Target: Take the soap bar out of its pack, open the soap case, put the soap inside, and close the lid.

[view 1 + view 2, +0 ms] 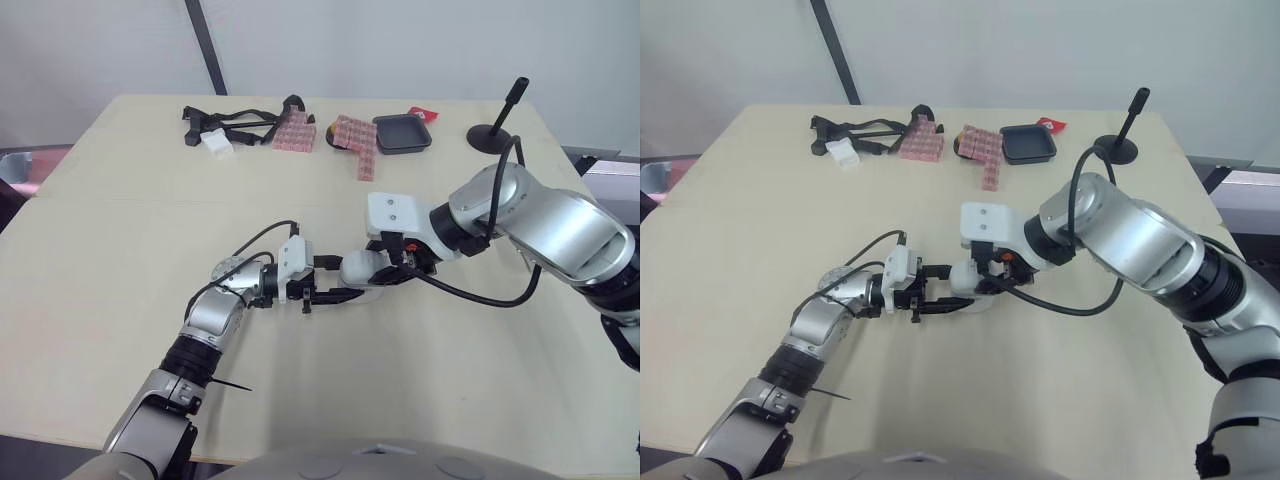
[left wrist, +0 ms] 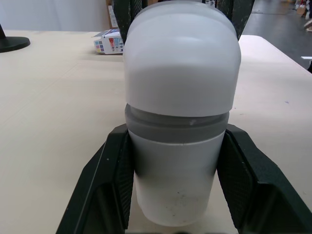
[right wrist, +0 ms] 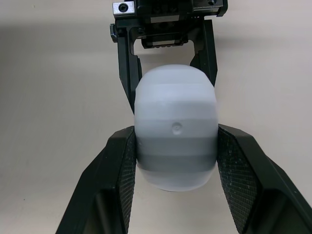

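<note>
**Both pincers on one slick little soap case, and I can't see inside it**

Right now both my pincers are clamped on the soap case (image 3: 175,141), out over the middle of the table (image 1: 120,330). My left gripper (image 1: 333,280) has one half and my right gripper (image 1: 398,262) has the other. On each side the ribbed pads are pressed against the case walls. I can't tell whether the case is resting on the tabletop or just above it.

Handling-wise, it looks like hard, smooth plastic, rounded all over and probably light. So it's stiff enough to squeeze, but slippery. I reckon it would squirt out if I pinched the domed ends. The best hold is about where I am: on the straighter side walls of each half, either side of the grey band (image 2: 176,127). Staying off the band should leave the halves free to come apart. It may let go with a pop, so go gently.

What I can't make out:
- The shell is cloudy, so there's no telling whether a bar is inside.
- The grey band could be an inner lip or just trim.
- From the head views my right wrist covers much of the case.
- A small printed box (image 2: 110,40) sits far back in the left wrist view. It might be the soap pack, but it's too small to say.
</note>
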You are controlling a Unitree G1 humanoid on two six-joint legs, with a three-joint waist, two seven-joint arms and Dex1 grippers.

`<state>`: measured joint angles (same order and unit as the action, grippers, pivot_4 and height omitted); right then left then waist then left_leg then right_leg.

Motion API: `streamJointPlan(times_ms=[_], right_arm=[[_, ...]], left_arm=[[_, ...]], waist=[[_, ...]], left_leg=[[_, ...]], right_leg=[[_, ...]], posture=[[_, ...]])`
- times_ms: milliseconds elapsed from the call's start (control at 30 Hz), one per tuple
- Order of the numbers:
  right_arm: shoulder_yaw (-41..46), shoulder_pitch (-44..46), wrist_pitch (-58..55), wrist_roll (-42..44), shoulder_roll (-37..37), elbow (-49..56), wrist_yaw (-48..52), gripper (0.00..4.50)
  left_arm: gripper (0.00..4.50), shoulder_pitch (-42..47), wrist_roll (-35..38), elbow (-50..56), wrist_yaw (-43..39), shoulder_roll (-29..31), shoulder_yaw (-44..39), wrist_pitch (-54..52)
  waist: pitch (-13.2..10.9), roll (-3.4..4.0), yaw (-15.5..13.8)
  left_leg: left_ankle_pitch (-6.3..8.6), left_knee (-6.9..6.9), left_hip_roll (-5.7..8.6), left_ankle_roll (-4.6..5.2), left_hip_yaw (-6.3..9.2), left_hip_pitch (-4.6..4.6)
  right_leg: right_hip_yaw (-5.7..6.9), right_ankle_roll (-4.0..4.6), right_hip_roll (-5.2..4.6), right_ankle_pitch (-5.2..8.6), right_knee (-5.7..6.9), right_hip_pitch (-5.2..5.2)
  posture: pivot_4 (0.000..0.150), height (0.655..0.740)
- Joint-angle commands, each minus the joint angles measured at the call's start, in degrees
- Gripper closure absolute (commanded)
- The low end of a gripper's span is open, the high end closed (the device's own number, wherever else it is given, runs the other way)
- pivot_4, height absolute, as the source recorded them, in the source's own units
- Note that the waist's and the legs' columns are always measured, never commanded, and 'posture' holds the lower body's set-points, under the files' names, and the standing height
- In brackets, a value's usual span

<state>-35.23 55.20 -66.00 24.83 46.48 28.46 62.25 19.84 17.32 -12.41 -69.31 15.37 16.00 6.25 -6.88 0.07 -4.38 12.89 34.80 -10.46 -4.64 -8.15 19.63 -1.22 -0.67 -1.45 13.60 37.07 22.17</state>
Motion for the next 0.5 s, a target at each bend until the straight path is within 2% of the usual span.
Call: streamJointPlan(times_ms=[33, 133, 200, 367, 500], right_arm=[[-2.96, -2.27, -1.09, -1.43, -0.69, -2.39, -0.93, 2.56], [-2.55, -2.58, -0.95, -1.74, -1.08, -2.66, -0.96, 2.56], [-2.17, -2.68, -0.76, -1.91, -1.35, -2.85, -0.92, 1.5], [-1.92, -2.71, -0.86, -1.77, -1.5, -2.9, -0.94, 0.02], [-2.05, -2.93, -0.55, -2.01, -0.79, -2.84, -0.81, 0.02]], left_arm=[[2.6, -0.28, 0.3, 2.92, -0.5, 0.19, 0.15, 0.54], [2.6, -0.36, 0.24, 3.06, -0.45, 0.22, 0.14, 0.47], [2.6, -0.38, 0.21, 3.09, -0.49, 0.25, 0.11, 0.4], [2.6, -0.58, 0.24, 3.51, -0.45, 0.3, 0.19, 0.16], [2.6, -0.51, 0.2, 3.46, -0.5, 0.24, 0.21, 0.12]], waist=[[0.01, -0.01, 0.08], [0.01, -0.01, 0.23], [0.01, -0.06, 0.24], [-0.18, 0.07, -0.17], [-0.18, 0.07, -0.31]], left_leg=[[0.0, -0.04, 0.0, -0.01, -0.03, -0.07], [0.01, -0.07, -0.01, -0.01, -0.07, -0.14], [0.01, -0.08, -0.01, -0.01, -0.09, -0.16], [-0.02, -0.03, 0.04, 0.04, -0.1, 0.49], [0.0, -0.03, 0.0, 0.03, -0.04, 0.75]], right_leg=[[-0.02, 0.0, 0.0, 0.0, -0.01, -0.04], [-0.06, 0.0, 0.01, 0.0, -0.01, -0.06], [-0.07, 0.01, 0.01, 0.0, -0.01, -0.07], [-0.07, -0.01, 0.0, -0.01, 0.01, 0.45], [0.01, -0.01, 0.12, -0.01, 0.03, 0.55]], posture=[[0.15, 0.74], [0.15, 0.74], [0.15, 0.74], [0.15, 0.74], [0.15, 0.74]])
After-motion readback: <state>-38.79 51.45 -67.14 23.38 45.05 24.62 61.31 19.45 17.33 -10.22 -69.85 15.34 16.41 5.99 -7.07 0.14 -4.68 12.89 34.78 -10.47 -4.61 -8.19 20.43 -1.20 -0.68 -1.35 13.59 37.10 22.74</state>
